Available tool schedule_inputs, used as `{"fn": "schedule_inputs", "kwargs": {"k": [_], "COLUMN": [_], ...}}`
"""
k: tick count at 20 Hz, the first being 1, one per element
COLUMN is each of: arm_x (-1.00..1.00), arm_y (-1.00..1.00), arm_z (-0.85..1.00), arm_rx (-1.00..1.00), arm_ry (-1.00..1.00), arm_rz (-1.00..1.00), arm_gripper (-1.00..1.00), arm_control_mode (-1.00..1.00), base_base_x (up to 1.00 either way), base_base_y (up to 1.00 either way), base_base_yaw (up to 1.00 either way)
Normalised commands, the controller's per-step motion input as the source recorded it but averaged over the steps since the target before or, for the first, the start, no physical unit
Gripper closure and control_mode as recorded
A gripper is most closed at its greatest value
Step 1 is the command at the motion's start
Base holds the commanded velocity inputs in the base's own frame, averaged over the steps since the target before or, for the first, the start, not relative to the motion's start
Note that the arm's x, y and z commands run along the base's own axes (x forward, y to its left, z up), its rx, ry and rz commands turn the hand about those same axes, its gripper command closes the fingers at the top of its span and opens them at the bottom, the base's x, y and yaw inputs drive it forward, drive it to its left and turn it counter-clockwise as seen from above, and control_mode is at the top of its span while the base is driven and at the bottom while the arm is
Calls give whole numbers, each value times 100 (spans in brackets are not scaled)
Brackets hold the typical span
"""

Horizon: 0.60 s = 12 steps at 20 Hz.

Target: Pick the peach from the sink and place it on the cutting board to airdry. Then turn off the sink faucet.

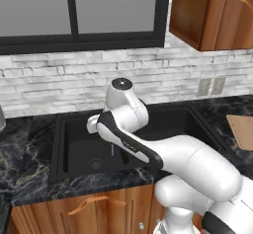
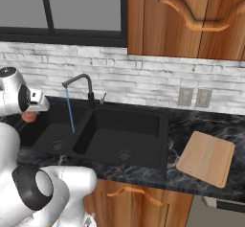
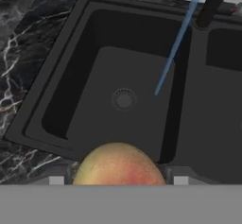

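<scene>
The reddish-orange peach with a yellow patch sits between the fingers of my gripper, which is shut on it, lifted above the left basin of the black sink. From the right base view the peach hangs under the hand over the sink's left edge. The black gooseneck faucet stands behind the divider, and a blue stream of water runs from it into the left basin. The light wooden cutting board lies on the counter right of the sink.
Dark marble counter surrounds the sink. Wooden wall cabinets hang above the board's side, with two wall outlets on the brick backsplash. My own arm crosses in front of the sink.
</scene>
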Motion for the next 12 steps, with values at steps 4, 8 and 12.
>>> {"fn": "schedule_inputs", "kwargs": {"k": [4, 8, 12], "arm_x": [-62, -59, -57], "arm_y": [-46, -49, -65], "arm_z": [60, 50, 37], "arm_rx": [0, 0, 0], "arm_ry": [0, 0, -1], "arm_rz": [-6, -8, -9], "arm_gripper": [100, 100, 100], "arm_control_mode": [-100, -100, -100], "base_base_x": [0, 0, 0], "base_base_y": [0, 0, 0], "base_base_yaw": [0, 0, 0]}}
